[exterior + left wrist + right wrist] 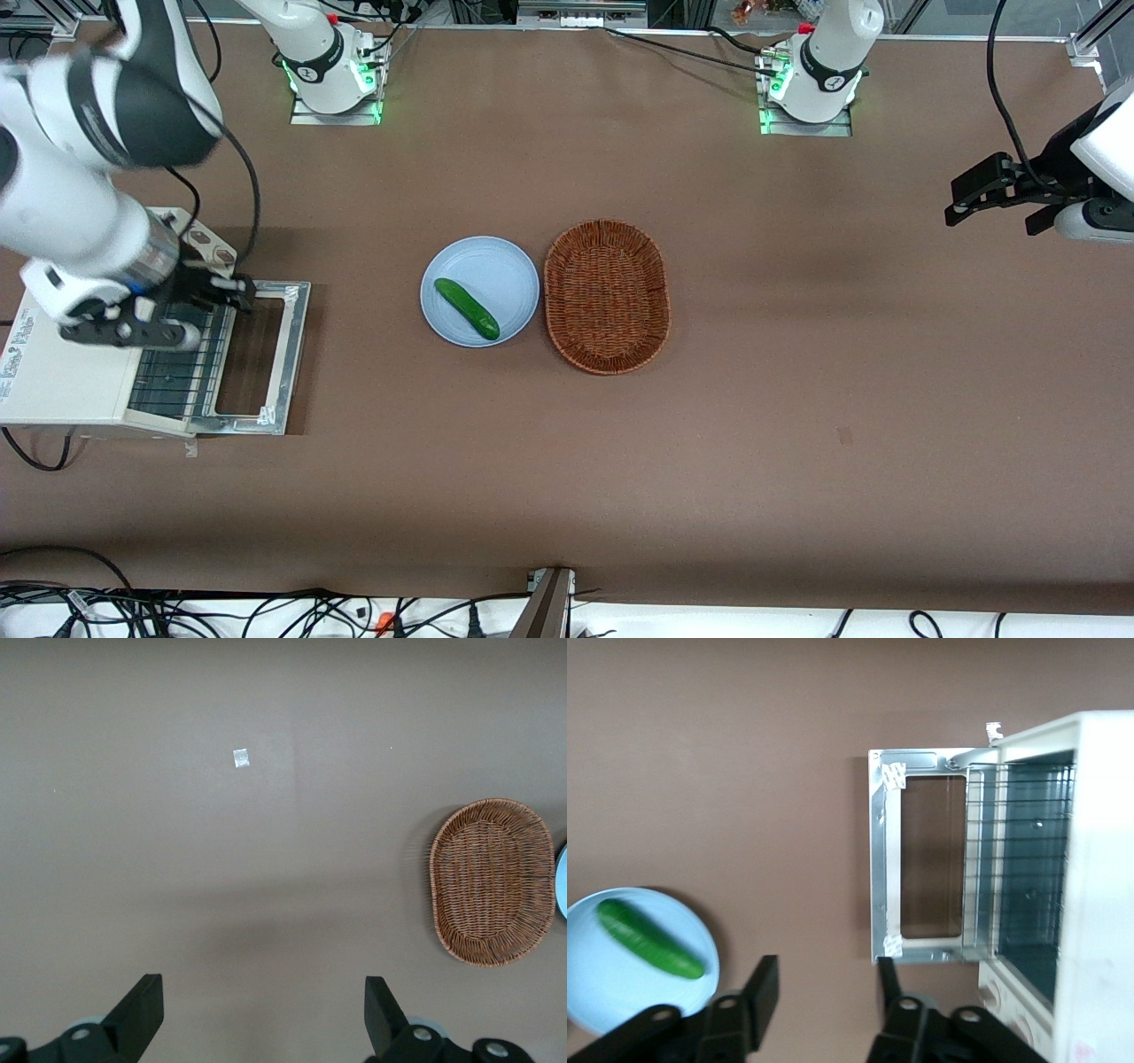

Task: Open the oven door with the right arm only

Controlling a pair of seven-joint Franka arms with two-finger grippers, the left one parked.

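Above one oven (66, 381): tool (824, 992) agape, door (266, 354) flat

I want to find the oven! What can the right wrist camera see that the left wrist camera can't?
Only the right wrist view shows the oven, its oven door lying open and flat, the cucumber, and the gripper with its fingers apart, holding nothing. Only the left wrist view shows the wicker basket. Both show the blue plate and the brown table.
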